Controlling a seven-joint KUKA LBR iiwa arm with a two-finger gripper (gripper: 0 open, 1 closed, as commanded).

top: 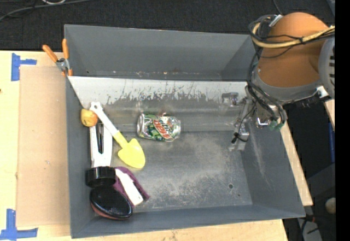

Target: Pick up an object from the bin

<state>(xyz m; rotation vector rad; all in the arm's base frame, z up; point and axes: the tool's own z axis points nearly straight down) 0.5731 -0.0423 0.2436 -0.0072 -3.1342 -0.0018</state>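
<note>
My gripper (239,137) hangs low at the bin's right side, close to the right wall, over bare floor, with nothing seen in it. The nearest loose thing is a crushed green-and-white drink can (158,127) lying on its side near the middle of the bin, well to the gripper's left. Further left lies a yellow toy shovel (132,154) with a white handle, its blade pointing toward the bin's middle.
Along the left wall lie a white long-handled tool (97,144), a small orange-yellow ball (88,118), a black round brush (111,203) and a purple-and-white piece (130,185). The arm with its orange cover rises over the bin's right rim.
</note>
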